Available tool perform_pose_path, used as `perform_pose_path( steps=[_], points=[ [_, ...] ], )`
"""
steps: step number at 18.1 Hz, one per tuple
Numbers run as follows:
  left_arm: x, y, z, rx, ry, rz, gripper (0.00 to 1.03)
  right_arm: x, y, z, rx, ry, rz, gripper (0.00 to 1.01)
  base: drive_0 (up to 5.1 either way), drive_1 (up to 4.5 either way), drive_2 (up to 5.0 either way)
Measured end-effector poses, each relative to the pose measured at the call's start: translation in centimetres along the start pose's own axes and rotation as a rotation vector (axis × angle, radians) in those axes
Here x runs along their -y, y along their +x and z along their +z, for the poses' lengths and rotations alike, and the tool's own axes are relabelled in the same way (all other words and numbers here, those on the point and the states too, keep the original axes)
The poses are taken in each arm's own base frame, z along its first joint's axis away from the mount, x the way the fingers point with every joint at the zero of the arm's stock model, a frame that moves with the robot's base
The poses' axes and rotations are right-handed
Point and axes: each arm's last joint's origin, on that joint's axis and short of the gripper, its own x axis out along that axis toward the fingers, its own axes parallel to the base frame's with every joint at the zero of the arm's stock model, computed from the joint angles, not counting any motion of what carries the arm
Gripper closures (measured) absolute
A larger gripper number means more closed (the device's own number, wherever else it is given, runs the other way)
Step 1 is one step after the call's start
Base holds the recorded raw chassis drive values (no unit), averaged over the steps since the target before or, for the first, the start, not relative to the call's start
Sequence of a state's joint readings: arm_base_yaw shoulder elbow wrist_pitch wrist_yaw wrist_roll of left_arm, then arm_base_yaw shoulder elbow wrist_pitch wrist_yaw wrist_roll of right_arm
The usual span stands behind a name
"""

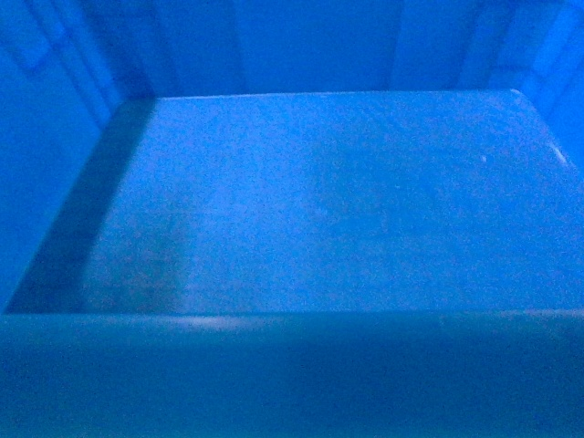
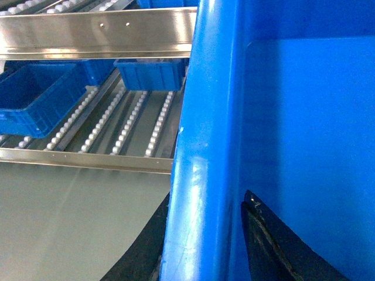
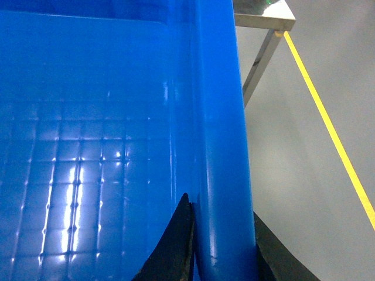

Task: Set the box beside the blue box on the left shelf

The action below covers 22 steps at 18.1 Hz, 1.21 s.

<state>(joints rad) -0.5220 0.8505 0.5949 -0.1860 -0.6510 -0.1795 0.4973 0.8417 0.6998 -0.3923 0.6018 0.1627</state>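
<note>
Near rim: the blue crate (image 1: 301, 374) fills my head view, its front rim closest to the lens and its bare grid floor behind; nothing lies inside.
Left gripper (image 2: 202, 240): I have it clamped over the crate's left rim, one dark finger (image 2: 137, 252) outside the wall and one inside.
Right gripper (image 3: 220, 246): likewise pinched on the right rim, fingers straddling the wall.
Crate position: carried between both arms, off the floor, in front of the rack and not yet on it.
Left shelf (image 2: 126, 126): grey roller deck with rows of small white wheels, seen past the crate's left wall; a steel front rail (image 2: 88, 159) edges it and an upper steel beam (image 2: 99, 30) crosses above.
Neighbour crates: one blue box (image 2: 32, 96) sits at the deck's left, a smaller blue bin (image 2: 151, 73) farther back; open roller tracks lie beside them.
Right surroundings: grey floor with a yellow line (image 3: 328, 126) and a steel table leg (image 3: 261, 61).
Step in hand: I judge this the carry-and-approach phase.
Next move: I would lift the crate's base above the front rail, advance level, lower onto the free tracks beside the blue box, then let go both sides together.
</note>
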Motion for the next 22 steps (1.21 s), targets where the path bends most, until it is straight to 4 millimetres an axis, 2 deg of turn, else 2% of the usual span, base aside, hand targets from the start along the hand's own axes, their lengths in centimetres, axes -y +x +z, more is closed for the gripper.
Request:
perform_pose_path(
  steps=[22],
  points=[
    [0.0, 0.0, 0.0, 0.0, 0.0, 0.0, 0.73, 0.02, -0.04, 0.0, 0.0, 0.0, 0.0, 0.89, -5.0, 2.42, 2.4]
  ],
)
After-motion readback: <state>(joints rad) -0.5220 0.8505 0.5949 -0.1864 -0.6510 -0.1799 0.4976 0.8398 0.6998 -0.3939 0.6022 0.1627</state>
